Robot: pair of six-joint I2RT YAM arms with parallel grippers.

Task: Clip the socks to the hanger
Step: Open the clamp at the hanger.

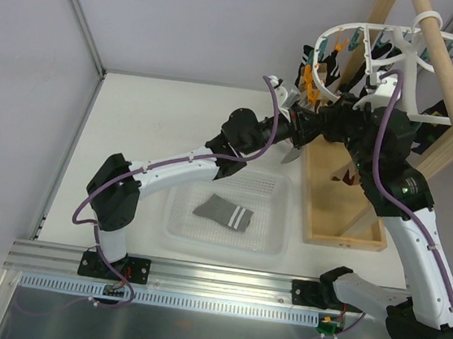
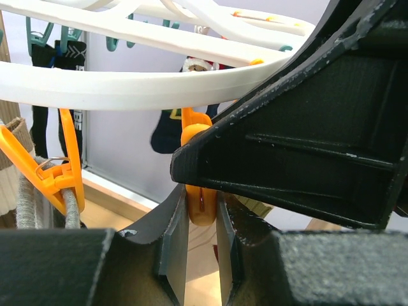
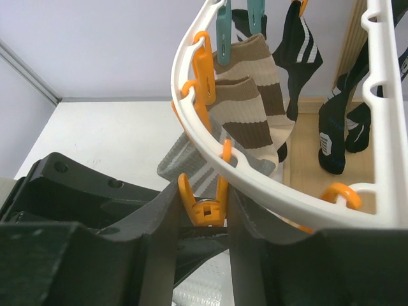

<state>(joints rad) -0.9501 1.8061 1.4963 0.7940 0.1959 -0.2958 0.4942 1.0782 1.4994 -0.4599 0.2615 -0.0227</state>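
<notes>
The white ring hanger [image 1: 334, 33] hangs at the back right. It also shows in the left wrist view [image 2: 127, 80] and the right wrist view [image 3: 255, 182]. One grey sock [image 1: 223, 212] lies in the clear tray. The other grey sock [image 3: 185, 167] hangs from an orange clip on the near rim [image 2: 24, 204]. Both grippers meet at the neighbouring orange clip [image 3: 205, 210]. My right gripper [image 3: 203, 197] [image 1: 318, 119] is shut on its spread upper handles. My left gripper [image 2: 201, 210] [image 1: 295, 128] is shut on its lower tip [image 2: 194, 131]. No sock is in that clip.
The clear plastic tray [image 1: 271, 242] sits at the table's middle front. A wooden pole frame [image 1: 342, 232] stands right of it and carries the hanger. Beige striped socks [image 3: 255, 95] and black socks [image 3: 299, 44] hang from other clips.
</notes>
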